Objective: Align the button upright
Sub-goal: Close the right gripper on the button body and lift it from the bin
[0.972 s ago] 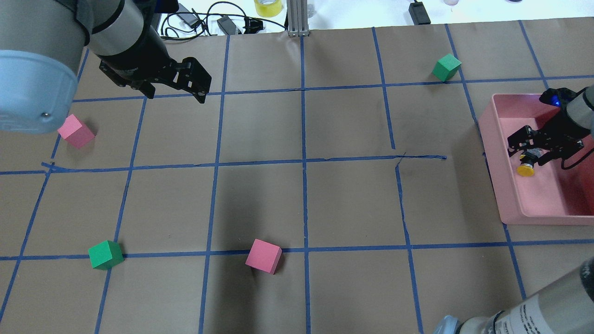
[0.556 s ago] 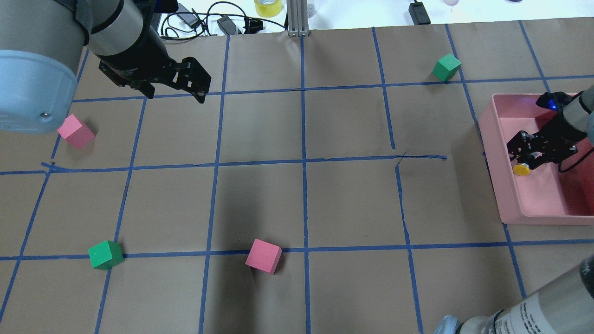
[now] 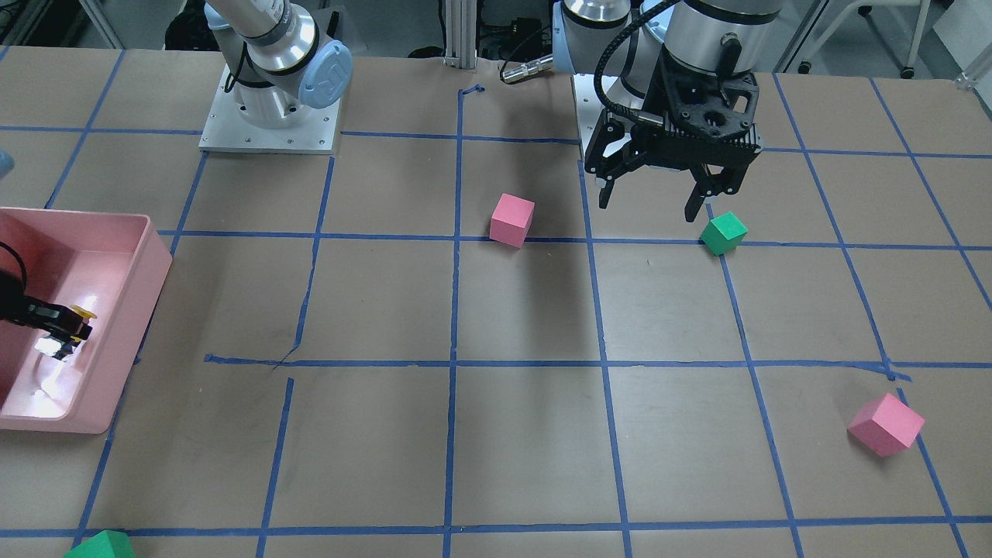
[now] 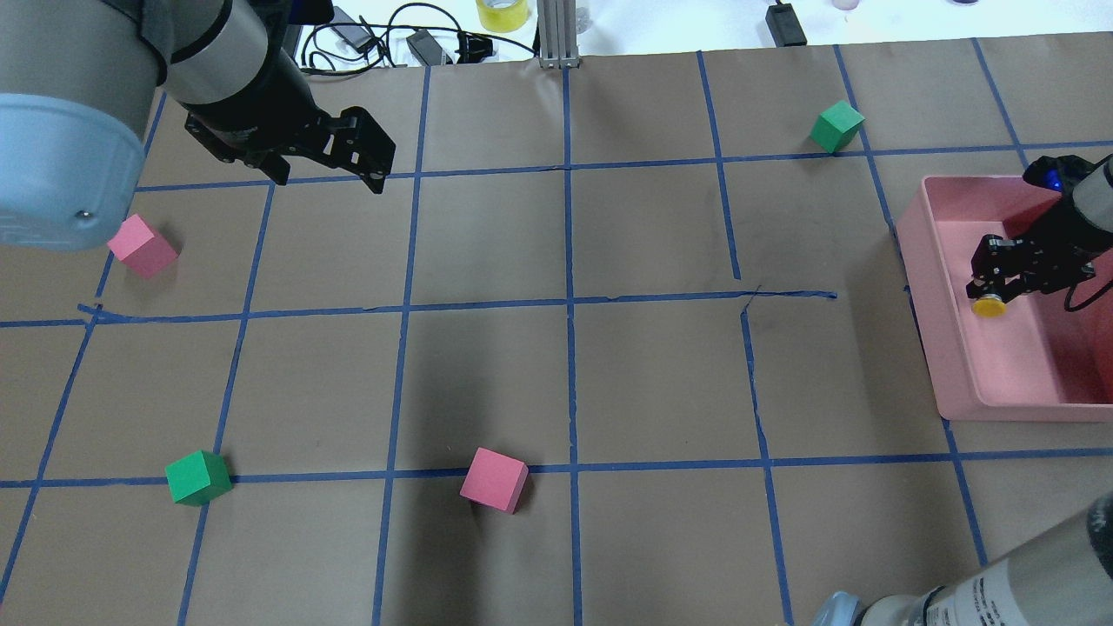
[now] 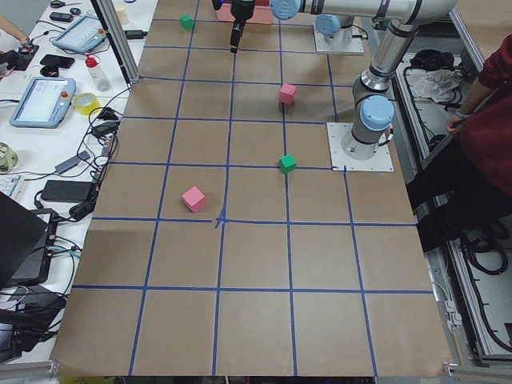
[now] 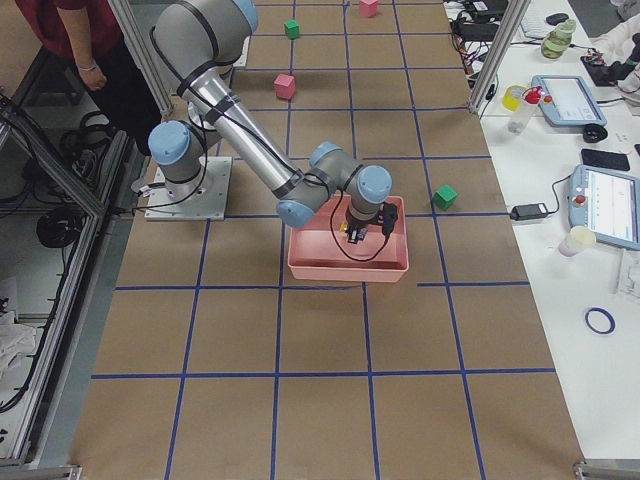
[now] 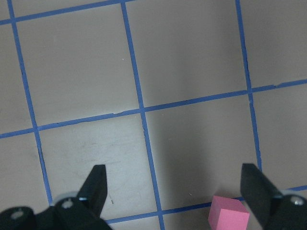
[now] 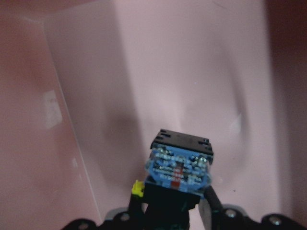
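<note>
**Right gripper [image 4: 991,287] grasping the button [image 4: 989,306] inside the pink bin [image 4: 935,304].**
The right gripper is clenched across the button's dark body, at 3 o'clock on the bench [image 4: 652,382]. The yellow cap is left free and faces 6 o'clock, probably so the part can be rotated cap-up before set-down. The bin wall lies near it at 9 o'clock. Farther off, at 10 o'clock, the left gripper [image 3: 647,211] hangs released above the bench, well apart from the work.

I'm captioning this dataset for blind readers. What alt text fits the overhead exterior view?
The right claw holds the yellow-capped button inside a pink bin at the table's right edge. The left claw hangs open at upper left, above a brown, blue-gridded table with pink cubes and green cubes.
</note>
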Tool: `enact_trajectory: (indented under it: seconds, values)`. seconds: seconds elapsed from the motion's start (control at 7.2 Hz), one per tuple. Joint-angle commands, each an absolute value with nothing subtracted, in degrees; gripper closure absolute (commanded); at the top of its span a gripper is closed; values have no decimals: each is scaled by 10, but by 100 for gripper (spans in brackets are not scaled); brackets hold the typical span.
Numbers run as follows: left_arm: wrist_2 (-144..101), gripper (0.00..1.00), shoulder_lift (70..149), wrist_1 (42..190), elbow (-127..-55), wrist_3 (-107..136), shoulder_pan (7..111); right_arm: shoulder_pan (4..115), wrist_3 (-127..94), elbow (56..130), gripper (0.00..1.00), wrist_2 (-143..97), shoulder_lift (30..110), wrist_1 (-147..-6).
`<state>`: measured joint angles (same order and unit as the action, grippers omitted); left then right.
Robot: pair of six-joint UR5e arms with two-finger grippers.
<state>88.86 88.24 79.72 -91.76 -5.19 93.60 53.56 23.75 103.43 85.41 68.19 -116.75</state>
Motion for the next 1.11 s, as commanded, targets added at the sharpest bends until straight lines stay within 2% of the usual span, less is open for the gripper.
enact_trajectory:
  seconds: [0.0, 0.56, 0.97]
  values:
    - [889, 0, 882, 797, -918, -52, 936, 540, 236, 1024, 100, 881, 721, -1129]
    - [889, 0, 882, 797, -918, -52, 936, 604, 233, 933, 100, 896, 738, -1039]
    - [889, 0, 882, 797, -918, -52, 936, 733, 113, 929, 100, 886, 747, -1036]
